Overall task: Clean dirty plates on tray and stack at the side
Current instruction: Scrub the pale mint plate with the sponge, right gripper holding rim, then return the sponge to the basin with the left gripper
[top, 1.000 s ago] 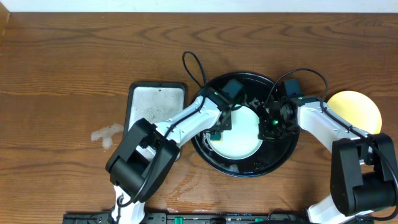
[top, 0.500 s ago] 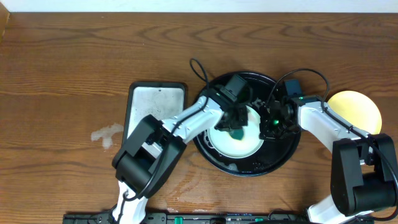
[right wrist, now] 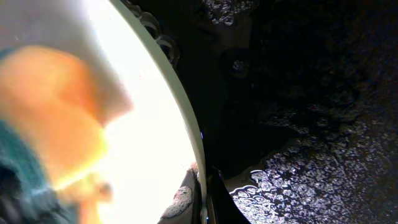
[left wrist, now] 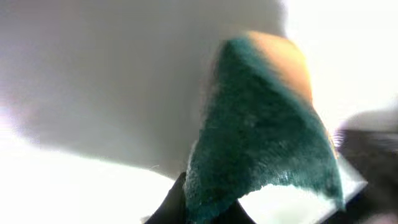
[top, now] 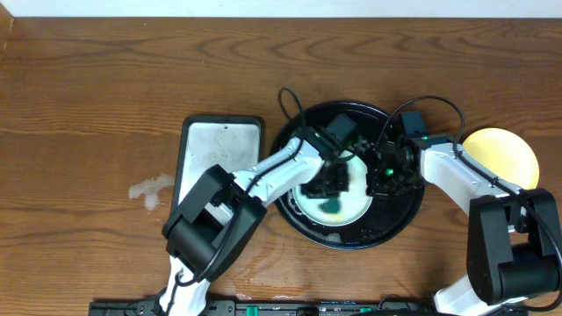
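Left claw point(left wrist: 204, 208) grips a fuzzy green, orange-backed sponge point(left wrist: 261, 149) over the smooth pale plate point(top: 354, 195); right claw point(right wrist: 200, 196) clamps its rim. Right wrist shows droplets point(right wrist: 292, 180) on the glossy tray point(right wrist: 311, 93).

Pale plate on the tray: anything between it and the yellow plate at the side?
No loose object shows. Only the raised rim of the tray and the right arm lie between the pale plate and the yellow plate.
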Controlling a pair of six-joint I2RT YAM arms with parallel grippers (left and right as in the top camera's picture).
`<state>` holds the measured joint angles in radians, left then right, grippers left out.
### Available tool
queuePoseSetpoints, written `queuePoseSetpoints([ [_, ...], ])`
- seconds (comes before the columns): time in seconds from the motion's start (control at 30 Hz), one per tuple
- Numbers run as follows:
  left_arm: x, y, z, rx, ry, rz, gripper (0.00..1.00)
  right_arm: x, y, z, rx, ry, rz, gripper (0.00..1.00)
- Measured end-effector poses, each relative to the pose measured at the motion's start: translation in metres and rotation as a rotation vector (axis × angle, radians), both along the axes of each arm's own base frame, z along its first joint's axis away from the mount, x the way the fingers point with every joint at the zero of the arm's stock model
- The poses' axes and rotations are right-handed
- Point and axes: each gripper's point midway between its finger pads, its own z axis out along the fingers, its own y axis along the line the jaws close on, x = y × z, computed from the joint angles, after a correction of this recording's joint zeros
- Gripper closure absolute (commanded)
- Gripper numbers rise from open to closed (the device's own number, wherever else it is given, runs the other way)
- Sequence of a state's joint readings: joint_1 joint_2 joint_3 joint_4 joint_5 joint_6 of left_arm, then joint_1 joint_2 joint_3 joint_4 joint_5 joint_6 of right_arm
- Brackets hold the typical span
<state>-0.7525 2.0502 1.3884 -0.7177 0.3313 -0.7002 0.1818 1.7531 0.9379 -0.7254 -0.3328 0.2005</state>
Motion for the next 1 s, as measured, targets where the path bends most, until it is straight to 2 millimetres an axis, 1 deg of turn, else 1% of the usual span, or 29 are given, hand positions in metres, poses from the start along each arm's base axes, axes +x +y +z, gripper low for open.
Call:
queuePoseSetpoints([
  [0.1, -0.001, 0.031, -0.002, 0.12, 0.013, 0.027, 0.93, 0.0, 0.0, 0.0, 0.0, 0.0, 0.0, 0.99],
  [0.17, 0.004, 0.049, -0.001, 0.193, -0.01, 0.043, 0.93, 0.0, 0.0, 0.0, 0.0, 0.0, 0.0, 0.99],
  [0.23, 0.011, 0.062, 0.0, 0.249, -0.038, 0.054, 0.93, 0.0, 0.0, 0.0, 0.0, 0.0, 0.0, 0.99],
  [0.27, 0.014, 0.067, 0.001, 0.266, -0.05, 0.058, 0.92, 0.0, 0.0, 0.0, 0.0, 0.0, 0.0, 0.99],
  [0.4, 0.022, 0.071, 0.013, 0.282, -0.1, 0.039, 0.93, 0.0, 0.0, 0.0, 0.001, 0.001, 0.0, 0.99],
  [0.47, 0.027, 0.075, 0.03, 0.284, -0.148, 0.036, 0.93, 0.0, 0.0, 0.0, 0.001, 0.001, 0.0, 0.99],
  [0.53, 0.033, 0.082, 0.055, 0.277, -0.214, 0.046, 0.93, 0.0, 0.0, 0.0, 0.001, 0.001, 0.0, 0.99],
  [0.63, 0.043, 0.093, 0.104, 0.229, -0.34, 0.068, 0.93, 0.0, 0.0, 0.001, -0.001, 0.004, 0.0, 0.99],
  [0.7, 0.041, 0.107, 0.135, 0.22, -0.399, 0.083, 0.93, 0.0, -0.001, 0.001, -0.006, 0.005, -0.001, 0.99],
  [0.77, 0.036, 0.126, 0.155, 0.236, -0.43, 0.103, 0.92, 0.0, -0.002, 0.003, -0.014, 0.001, -0.001, 0.99],
  [0.83, 0.033, 0.149, 0.166, 0.272, -0.435, 0.133, 0.92, -0.002, -0.006, 0.008, -0.033, -0.007, -0.001, 0.99],
  [0.9, 0.037, 0.173, 0.168, 0.311, -0.433, 0.172, 0.92, 0.001, -0.01, 0.02, -0.054, -0.049, 0.001, 0.99],
  [0.97, 0.041, 0.196, 0.16, 0.346, -0.411, 0.21, 0.92, 0.006, -0.015, 0.041, -0.09, -0.13, 0.006, 0.99],
  [1.0, 0.041, 0.208, 0.151, 0.363, -0.39, 0.227, 0.87, 0.006, -0.015, 0.049, -0.102, -0.161, 0.011, 0.99],
])
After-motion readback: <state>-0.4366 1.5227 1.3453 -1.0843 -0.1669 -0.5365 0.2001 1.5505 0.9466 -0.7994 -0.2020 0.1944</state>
